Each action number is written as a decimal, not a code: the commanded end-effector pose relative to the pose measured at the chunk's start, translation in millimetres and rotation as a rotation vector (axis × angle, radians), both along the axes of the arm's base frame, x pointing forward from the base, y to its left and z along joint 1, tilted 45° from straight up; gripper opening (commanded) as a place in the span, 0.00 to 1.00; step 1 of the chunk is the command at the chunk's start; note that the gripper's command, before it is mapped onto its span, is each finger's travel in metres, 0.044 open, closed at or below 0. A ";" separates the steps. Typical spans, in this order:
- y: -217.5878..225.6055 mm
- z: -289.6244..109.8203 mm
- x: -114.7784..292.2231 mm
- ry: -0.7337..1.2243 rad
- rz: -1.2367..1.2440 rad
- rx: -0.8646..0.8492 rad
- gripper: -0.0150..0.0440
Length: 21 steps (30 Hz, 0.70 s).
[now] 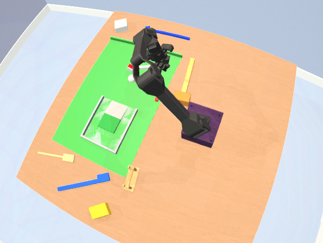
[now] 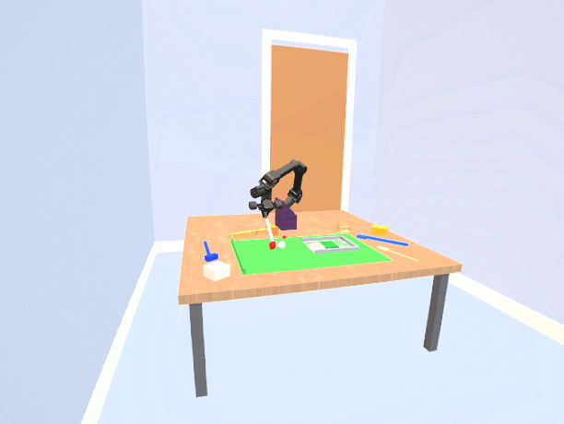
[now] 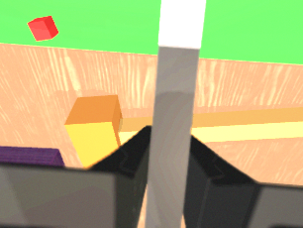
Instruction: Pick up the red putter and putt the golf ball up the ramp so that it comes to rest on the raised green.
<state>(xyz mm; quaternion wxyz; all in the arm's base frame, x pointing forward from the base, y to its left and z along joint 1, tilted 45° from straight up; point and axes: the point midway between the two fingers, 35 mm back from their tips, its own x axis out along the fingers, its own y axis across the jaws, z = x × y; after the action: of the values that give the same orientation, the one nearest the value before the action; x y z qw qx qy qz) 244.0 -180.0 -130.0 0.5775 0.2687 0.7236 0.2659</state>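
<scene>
Putter in hand: the dark arm's jaws are pinching the pale shaft of the red putter, seen running straight up the centre of the wrist view. In the top view the club's red head sits in the upper middle of the frame, on the green mat, just above the white golf ball; from the side, head and ball appear just beside each other, though contact cannot be made out. The ramp and raised green, boxed by a grey frame, lie lower in the frame, well apart from the ball. Spare clubs in blue and yellow are scattered across the worktop, along with a small red cube at the mat's right edge.

The putter looks like a stiff, light rod with its weight at the head, so a hold high on the shaft gives reach but lets the head twist if the pinch slips. The ball should roll freely; a square, measured stroke seems needed to climb the ramp without overshooting.
</scene>
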 end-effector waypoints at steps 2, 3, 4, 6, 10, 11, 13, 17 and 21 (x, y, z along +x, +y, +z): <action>-1.1 0.5 -0.2 -0.001 -0.002 -0.001 0.25; -1.1 0.5 -0.2 -0.001 -0.002 -0.001 0.25; -1.1 0.5 -0.2 -0.001 -0.002 -0.001 0.25; -1.1 0.5 -0.2 -0.001 -0.002 -0.001 0.25; -5.3 -4.4 -0.5 -0.001 -0.005 0.000 0.25; -7.2 -6.5 -0.7 -0.001 -0.006 0.000 0.25; -11.5 -11.7 -1.3 -0.001 -0.009 0.001 0.25; -19.5 -21.7 -2.8 -0.002 -0.014 0.002 0.25; -19.8 -22.3 -2.9 -0.002 -0.014 0.002 0.25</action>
<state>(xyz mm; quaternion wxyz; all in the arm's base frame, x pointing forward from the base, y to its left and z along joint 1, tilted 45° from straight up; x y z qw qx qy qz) 240.5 -196.0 -151.6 0.5783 0.2773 0.7199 0.2654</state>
